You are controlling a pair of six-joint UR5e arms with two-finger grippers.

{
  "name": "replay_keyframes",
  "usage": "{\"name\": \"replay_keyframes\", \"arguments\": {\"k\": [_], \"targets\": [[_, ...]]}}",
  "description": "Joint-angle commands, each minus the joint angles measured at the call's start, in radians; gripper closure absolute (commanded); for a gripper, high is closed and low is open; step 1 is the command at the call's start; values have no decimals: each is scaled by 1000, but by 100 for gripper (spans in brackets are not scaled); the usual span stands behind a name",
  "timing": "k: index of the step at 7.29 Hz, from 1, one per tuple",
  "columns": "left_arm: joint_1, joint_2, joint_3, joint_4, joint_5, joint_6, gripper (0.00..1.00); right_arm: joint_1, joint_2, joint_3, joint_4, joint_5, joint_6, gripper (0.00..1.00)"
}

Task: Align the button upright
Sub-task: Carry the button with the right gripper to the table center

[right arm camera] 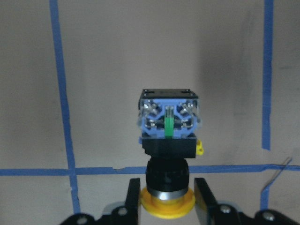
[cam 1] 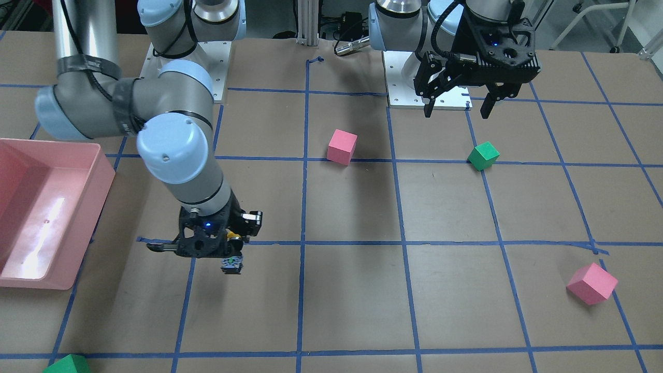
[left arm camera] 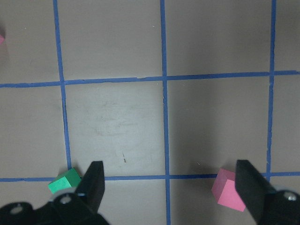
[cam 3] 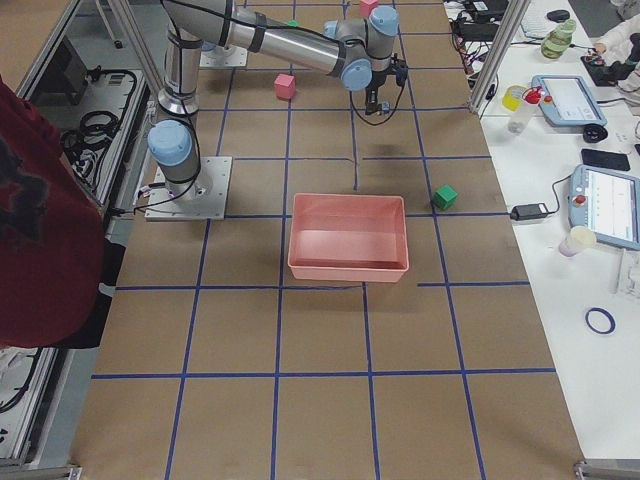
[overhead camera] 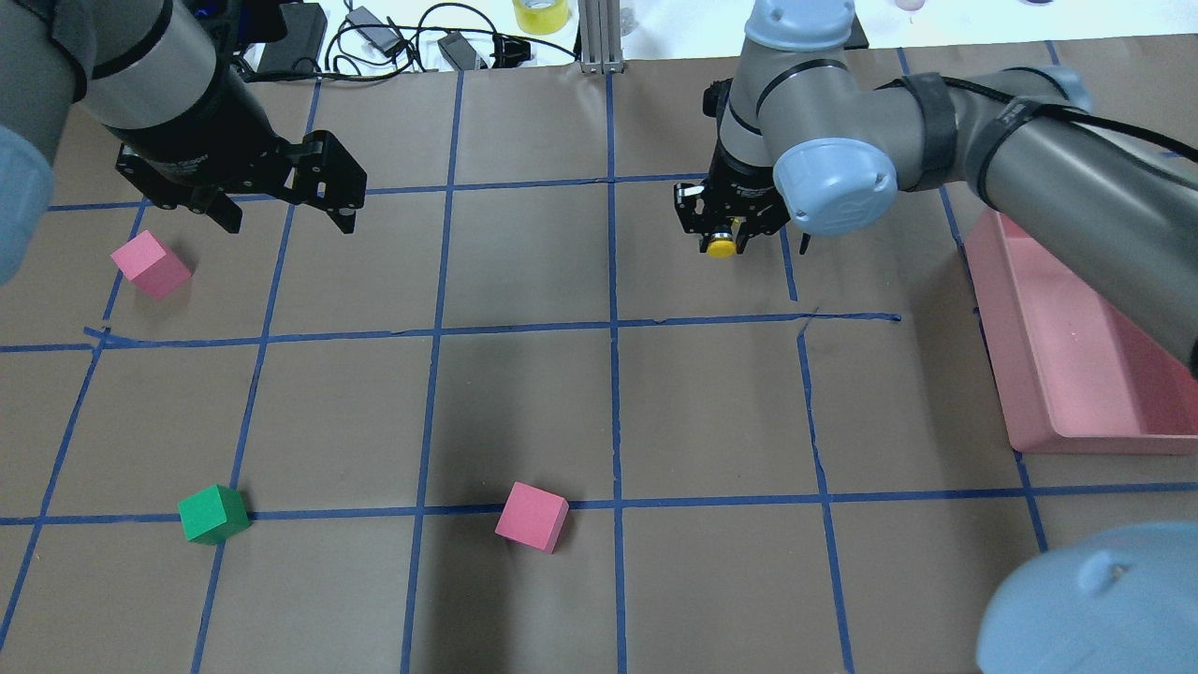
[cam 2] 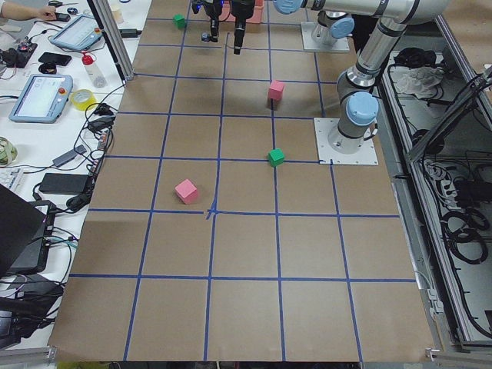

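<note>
The button (right arm camera: 168,140) has a yellow cap, a black neck and a blocky black-and-blue contact base. My right gripper (right arm camera: 168,193) is shut on its cap. The cap sits at the gripper and the base points away from the wrist camera. In the overhead view the yellow cap (overhead camera: 721,247) shows between the right gripper's fingers (overhead camera: 700,245). In the front view the base (cam 1: 232,264) hangs below the right gripper (cam 1: 228,248), close over the paper. My left gripper (overhead camera: 281,213) is open and empty, high over the table's left side.
A pink bin (overhead camera: 1076,393) stands to the right of my right gripper. Pink cubes (overhead camera: 150,265) (overhead camera: 532,517) and a green cube (overhead camera: 213,514) lie on the left and middle squares. Another green cube (cam 1: 67,364) lies at the front edge.
</note>
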Motion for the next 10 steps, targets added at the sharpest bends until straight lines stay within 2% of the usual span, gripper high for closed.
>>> {"name": "replay_keyframes", "arguments": {"k": [1,4,10], "targets": [[0,0,0,0,0,0,0,63,41,1,-38,18,18,100],[0,0,0,0,0,0,0,128,110,-1,-107,18,81,100],[0,2,0,-5,-2,0,0,168,187,-45,-137,50,103,100]]}}
